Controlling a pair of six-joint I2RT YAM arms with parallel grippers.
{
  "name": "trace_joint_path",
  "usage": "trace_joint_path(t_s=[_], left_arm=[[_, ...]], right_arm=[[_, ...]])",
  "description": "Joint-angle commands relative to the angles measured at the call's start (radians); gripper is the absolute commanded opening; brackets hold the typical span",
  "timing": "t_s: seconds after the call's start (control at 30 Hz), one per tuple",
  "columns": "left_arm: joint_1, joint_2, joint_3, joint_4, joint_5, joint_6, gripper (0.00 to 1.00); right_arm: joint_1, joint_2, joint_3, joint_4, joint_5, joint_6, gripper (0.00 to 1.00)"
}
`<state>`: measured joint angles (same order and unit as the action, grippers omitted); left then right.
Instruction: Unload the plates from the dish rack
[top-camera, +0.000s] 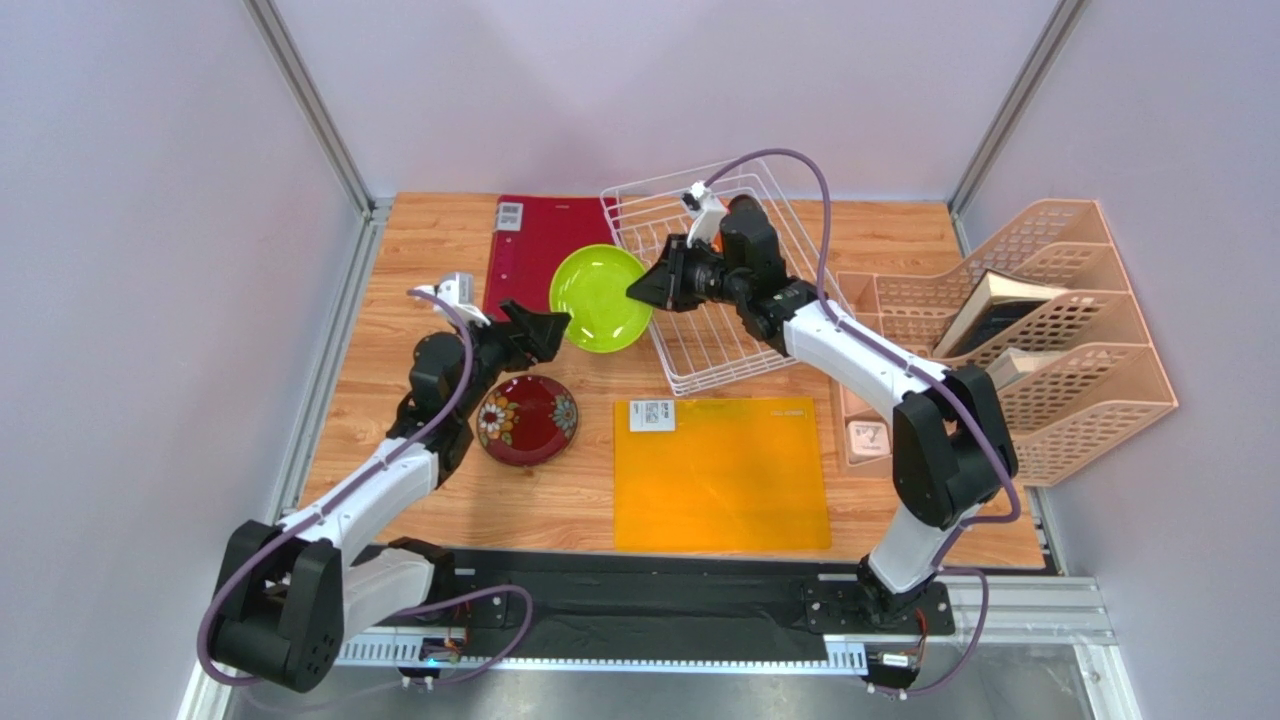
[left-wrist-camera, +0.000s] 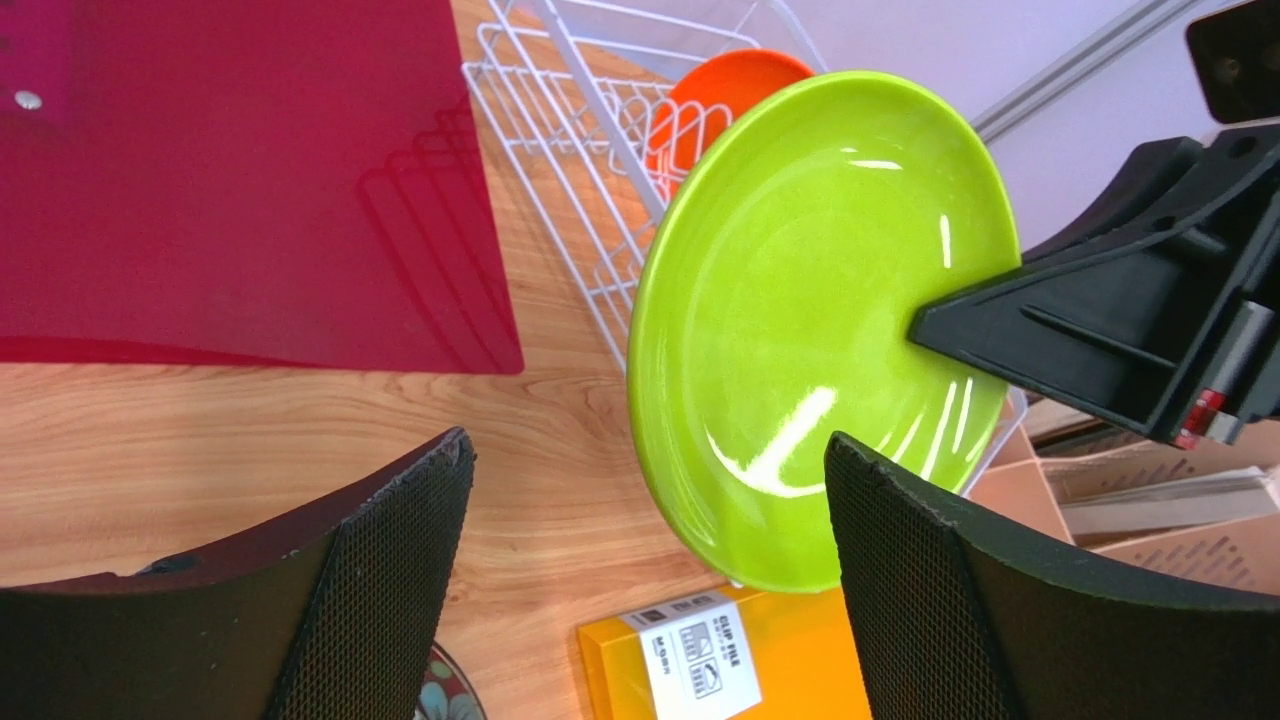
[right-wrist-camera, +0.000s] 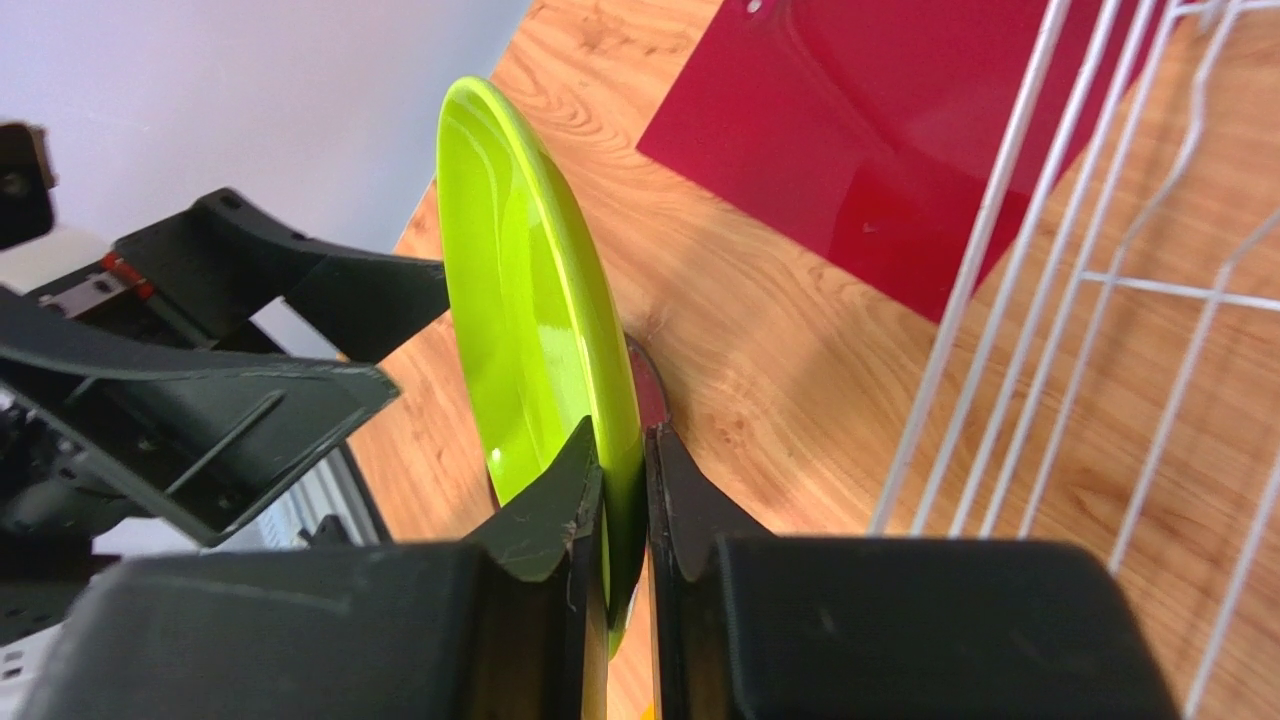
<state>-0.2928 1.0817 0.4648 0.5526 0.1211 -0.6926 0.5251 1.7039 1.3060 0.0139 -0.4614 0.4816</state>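
The right hand was clenched on the rim of the lime green plate, pinching it edge-on and holding it face up at a tilt in the air, just outside the dish rack and above the tabletop. The left hand hung close to the plate's far side with its fingers spread wide and nothing between them. An orange plate stood in the rack, and the dark red patterned plate lay flat on the tabletop near the left arm.

The plate looked rigid and glossy, so it would probably not flex but could slide in a shallow pinch and would likely chip or break if dropped. It seemed light enough for a one-sided rim grip. The free rim opposite the right hand seemed the best place to take hold, with the pads well over the lip.
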Motion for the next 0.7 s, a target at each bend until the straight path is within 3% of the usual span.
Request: trace_joint_path(t_s=[0.0, 0.1, 0.2, 0.3, 0.33, 0.43, 0.57, 0.67], left_arm=[[-0.002, 0.056, 0.058, 0.053, -0.006, 0.039, 0.91], [-0.002, 0.098, 0.069, 0.090, -0.001, 0.038, 0.88], [-0.003, 0.132, 0.067, 0.128, 0.002, 0.034, 0.78], [-0.002, 0.147, 0.067, 0.147, 0.003, 0.031, 0.61], [-0.002, 0.149, 0.067, 0.151, 0.003, 0.030, 0.49], [-0.002, 0.153, 0.063, 0.178, 0.012, 0.028, 0.30], [-0.002, 0.165, 0.049, 0.220, 0.038, 0.019, 0.29], [-0.002, 0.169, 0.037, 0.251, 0.046, 0.008, 0.46]], right_arm=[[0.006, 0.016, 0.039, 0.097, -0.106, 0.052, 0.00], [0.004, 0.017, 0.039, 0.116, -0.150, 0.069, 0.00], [0.006, 0.020, 0.044, 0.135, -0.195, 0.094, 0.00], [0.006, 0.036, 0.058, 0.135, -0.235, 0.095, 0.00], [0.006, 0.040, 0.064, 0.133, -0.246, 0.094, 0.00], [0.006, 0.069, 0.087, 0.144, -0.305, 0.113, 0.00], [0.006, 0.109, 0.099, 0.191, -0.368, 0.146, 0.00], [0.006, 0.125, 0.104, 0.208, -0.391, 0.161, 0.00]])
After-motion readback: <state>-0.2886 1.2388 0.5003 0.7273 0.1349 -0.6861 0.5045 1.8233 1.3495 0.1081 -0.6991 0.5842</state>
